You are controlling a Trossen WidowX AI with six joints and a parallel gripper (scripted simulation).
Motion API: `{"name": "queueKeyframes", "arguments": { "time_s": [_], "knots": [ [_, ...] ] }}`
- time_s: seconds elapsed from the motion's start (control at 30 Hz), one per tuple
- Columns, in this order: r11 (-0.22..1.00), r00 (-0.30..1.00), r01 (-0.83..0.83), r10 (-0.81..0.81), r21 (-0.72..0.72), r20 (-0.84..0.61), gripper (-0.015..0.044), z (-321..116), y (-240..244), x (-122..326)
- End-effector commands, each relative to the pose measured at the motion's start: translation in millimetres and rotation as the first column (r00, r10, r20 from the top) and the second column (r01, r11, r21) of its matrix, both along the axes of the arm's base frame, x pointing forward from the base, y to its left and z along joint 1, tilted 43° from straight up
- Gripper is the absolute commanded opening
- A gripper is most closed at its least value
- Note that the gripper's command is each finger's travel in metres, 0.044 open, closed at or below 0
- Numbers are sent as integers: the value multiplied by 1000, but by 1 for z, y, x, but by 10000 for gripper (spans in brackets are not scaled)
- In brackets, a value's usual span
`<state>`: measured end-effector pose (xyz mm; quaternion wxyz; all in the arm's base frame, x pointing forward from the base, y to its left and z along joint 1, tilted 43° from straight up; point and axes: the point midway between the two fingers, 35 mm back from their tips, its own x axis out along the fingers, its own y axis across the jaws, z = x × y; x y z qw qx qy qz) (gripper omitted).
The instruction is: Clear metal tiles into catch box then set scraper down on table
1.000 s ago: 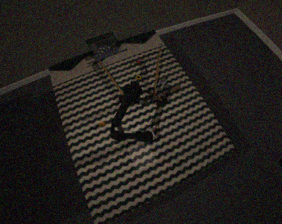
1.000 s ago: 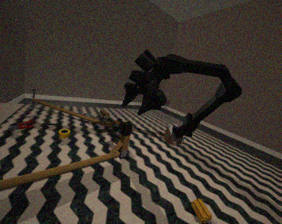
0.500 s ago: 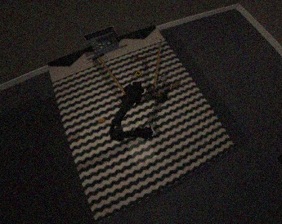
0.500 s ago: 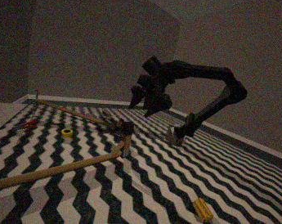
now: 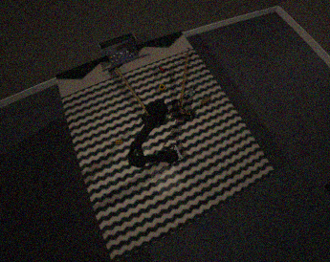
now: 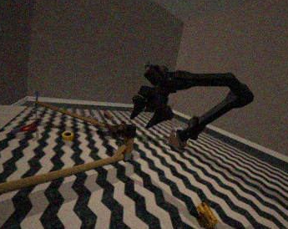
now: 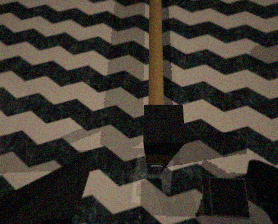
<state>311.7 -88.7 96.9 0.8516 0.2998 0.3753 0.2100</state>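
Note:
A long wooden-shafted tool (image 5: 130,90) (image 6: 62,173) (image 7: 156,55), seemingly the scraper, lies with its dark block-like grip (image 7: 164,125) nearest the arm. My gripper (image 6: 141,121) (image 7: 170,167) is open and empty. It hangs above the grip end, which shows between the spread fingers in the wrist view; the exact height is hard to tell. The steel bench plate (image 5: 111,63) is at the far edge in the top view, small and dim. Pale specks on it (image 5: 121,54) look like the metal tiles. A dark box shape (image 5: 118,40) stands behind them; its inside is hidden.
A second wooden-shafted tool (image 5: 185,78) (image 6: 74,115) lies to the right in the top view. Between the shafts are a yellow ring (image 5: 162,86) (image 6: 68,135) and a red item (image 5: 162,69) (image 6: 28,127). A yellow piece (image 5: 119,141) (image 6: 206,215) lies left of the arm.

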Motion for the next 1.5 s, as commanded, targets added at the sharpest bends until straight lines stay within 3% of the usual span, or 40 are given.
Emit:
{"name": "queueKeyframes", "arguments": {
  "time_s": [0.0, 1.47],
  "knots": [
    [1000, 1000, 3, -3, -3, -5, 440, -3, 3, 1],
    [1000, 1000, 3, -3, -1, -1, 440, -39, 45, 47]
  ]
}}
